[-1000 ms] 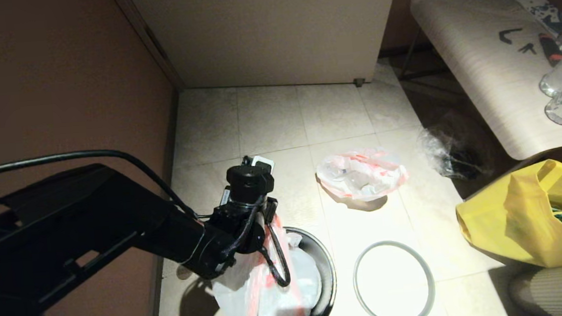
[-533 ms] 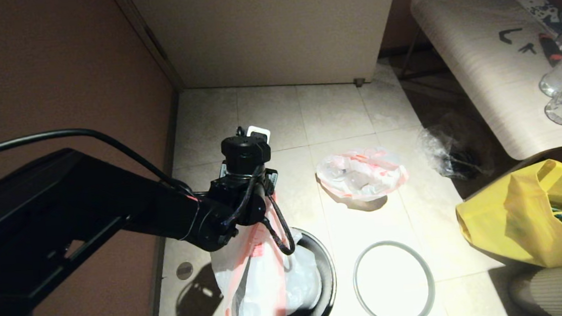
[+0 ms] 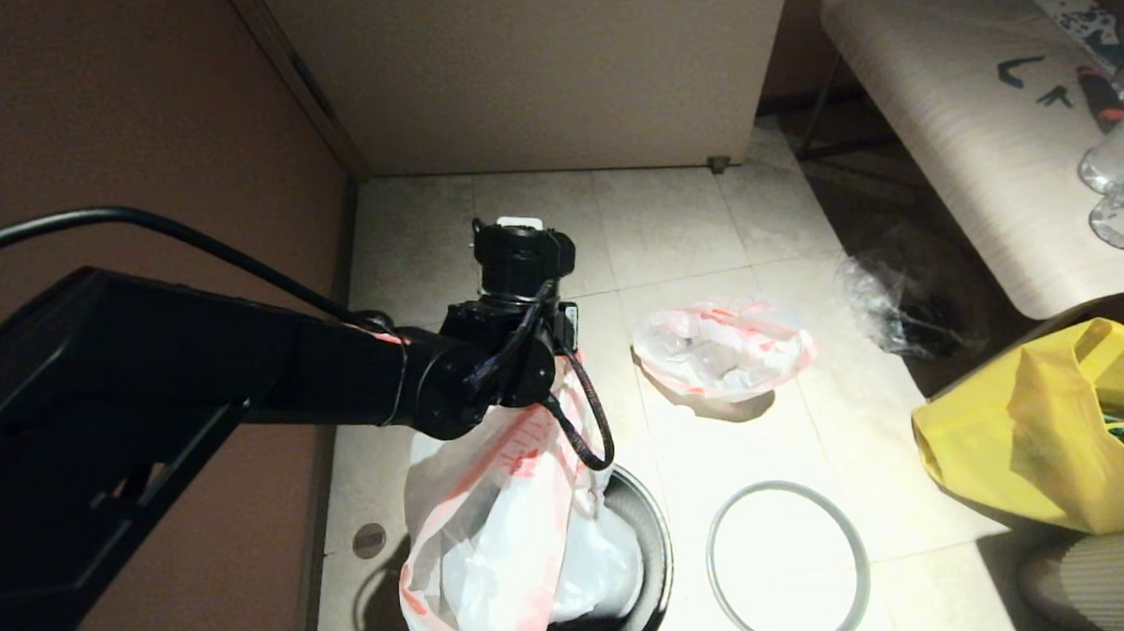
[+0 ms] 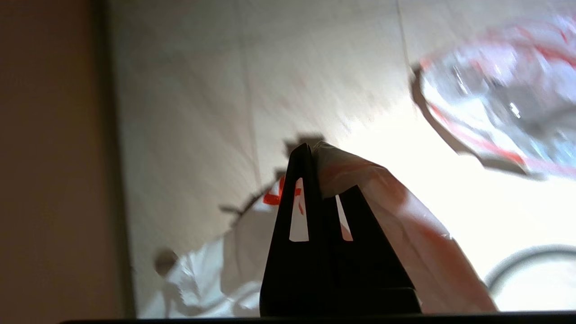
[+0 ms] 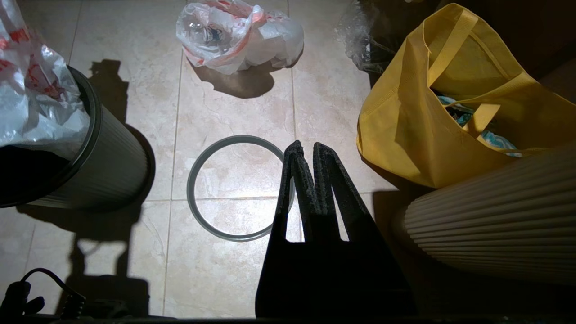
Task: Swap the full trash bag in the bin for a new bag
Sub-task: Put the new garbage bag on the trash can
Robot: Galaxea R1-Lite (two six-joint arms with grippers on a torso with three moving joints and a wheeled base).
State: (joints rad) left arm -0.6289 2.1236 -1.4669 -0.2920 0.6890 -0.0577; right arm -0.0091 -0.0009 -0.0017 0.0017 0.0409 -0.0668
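Full trash bag (image 3: 722, 348) out on floor; left gripper (image 4: 315, 155) clenched on new bag (image 3: 498, 521), partly in bin (image 3: 641, 550); ring (image 3: 787, 566) unfitted; right gripper (image 5: 306, 150) clenched empty.

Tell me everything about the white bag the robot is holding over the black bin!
The new bag is thin, see-through white plastic with red lettering and a pinkish-red edge strip. No bottles show in it. It hangs crumpled from the left gripper, which is shut on its top edge. Its lower part drapes over the rim and into the mouth of the bin, near the brown wall.
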